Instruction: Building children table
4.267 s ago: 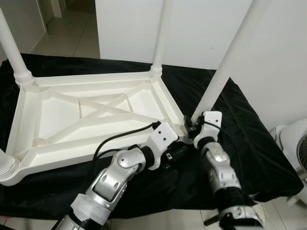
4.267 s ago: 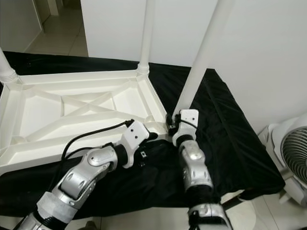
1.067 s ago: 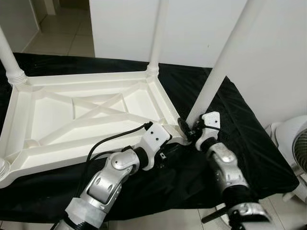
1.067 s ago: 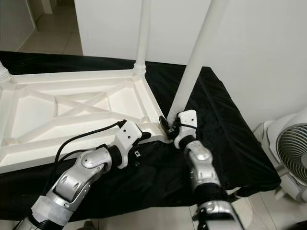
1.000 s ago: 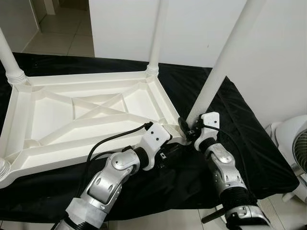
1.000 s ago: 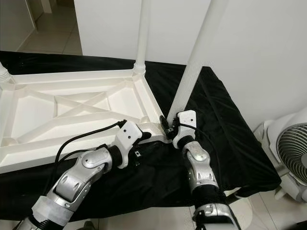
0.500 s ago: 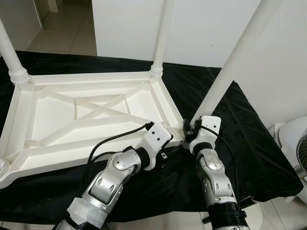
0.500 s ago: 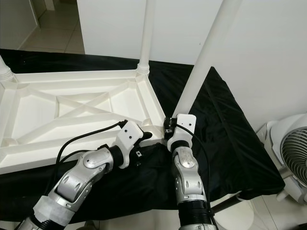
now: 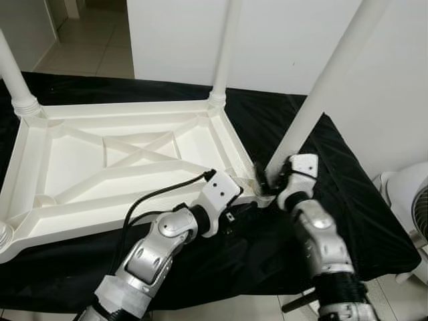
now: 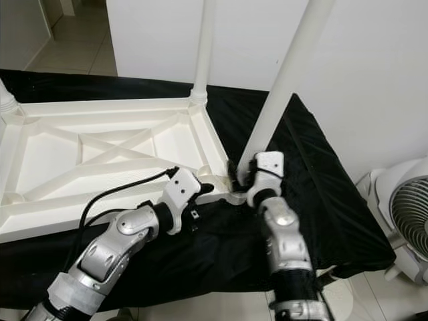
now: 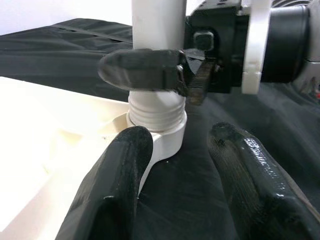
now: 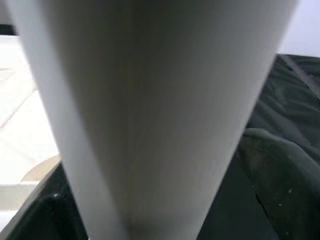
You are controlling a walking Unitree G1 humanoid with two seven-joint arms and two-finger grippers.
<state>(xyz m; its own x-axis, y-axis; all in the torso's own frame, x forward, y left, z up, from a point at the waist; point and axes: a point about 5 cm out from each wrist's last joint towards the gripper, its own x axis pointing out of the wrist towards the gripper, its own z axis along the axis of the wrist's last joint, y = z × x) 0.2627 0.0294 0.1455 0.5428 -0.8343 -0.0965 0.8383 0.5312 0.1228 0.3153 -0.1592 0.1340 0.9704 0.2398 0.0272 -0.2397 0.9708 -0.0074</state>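
Black cloth [image 9: 348, 194] covers the low surface in front of me, with a white wall behind it, and on the cloth lies the white table top [image 9: 120, 167], turned underside up. Legs stand in its two far corners, the rim of another shows at the near left corner, and the fourth leg [image 9: 314, 107] stands at the near right corner, so I judge the build is almost done; what seems left is seating this last leg fully and turning the table over.

My right gripper [image 9: 271, 179] is clamped on that leg just above its threaded collar [image 11: 156, 111], one finger [image 11: 140, 69] lying across the front of the post. My left gripper [image 11: 175, 165] sits just before the same corner, fingers spread: one rests against the corner socket [image 11: 162, 145] under the collar, the other over cloth, holding nothing.
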